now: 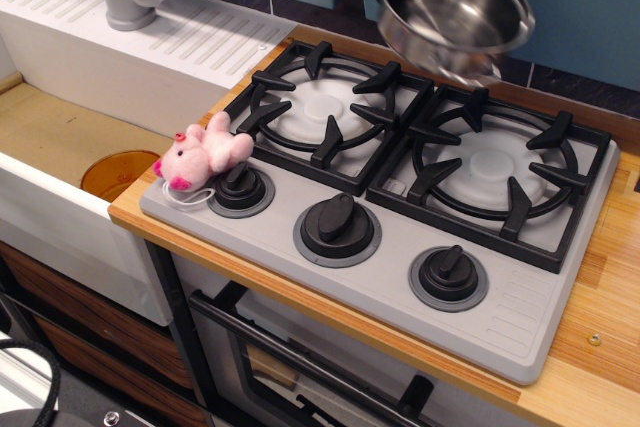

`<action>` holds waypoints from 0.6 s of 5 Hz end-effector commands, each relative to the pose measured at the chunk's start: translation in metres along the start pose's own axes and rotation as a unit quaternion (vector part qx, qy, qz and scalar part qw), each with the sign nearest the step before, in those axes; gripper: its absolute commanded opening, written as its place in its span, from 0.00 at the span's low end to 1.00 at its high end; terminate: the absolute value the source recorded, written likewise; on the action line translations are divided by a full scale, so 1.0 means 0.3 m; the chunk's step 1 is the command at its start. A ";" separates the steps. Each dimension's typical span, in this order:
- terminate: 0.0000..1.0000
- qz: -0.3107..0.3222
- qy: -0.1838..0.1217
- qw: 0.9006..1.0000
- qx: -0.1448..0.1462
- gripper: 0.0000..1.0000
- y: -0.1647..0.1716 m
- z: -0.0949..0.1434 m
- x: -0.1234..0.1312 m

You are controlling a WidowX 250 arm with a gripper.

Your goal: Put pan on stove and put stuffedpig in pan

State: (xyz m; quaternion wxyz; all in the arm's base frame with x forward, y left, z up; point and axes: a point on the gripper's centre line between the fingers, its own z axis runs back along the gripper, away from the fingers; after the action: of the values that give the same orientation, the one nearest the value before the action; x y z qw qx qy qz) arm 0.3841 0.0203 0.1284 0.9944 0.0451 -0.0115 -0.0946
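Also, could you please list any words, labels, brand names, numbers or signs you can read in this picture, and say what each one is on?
None: no text can be read anywhere.
The stove, its three knobs, the raised pan and the stuffedpig carry no visible markings.

Wooden counter [600,297], white sink [60,197], teal wall [580,7].
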 end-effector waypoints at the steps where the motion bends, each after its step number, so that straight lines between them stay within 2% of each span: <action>1: 0.00 -0.016 -0.026 0.999 0.012 0.00 0.136 0.044 0.035; 3: 0.00 -0.021 -0.025 0.999 0.013 0.00 0.218 -0.002 0.025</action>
State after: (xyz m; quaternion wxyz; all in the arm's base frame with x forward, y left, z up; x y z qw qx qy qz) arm 0.3957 0.0790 0.1102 0.9912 0.0437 0.0007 -0.1253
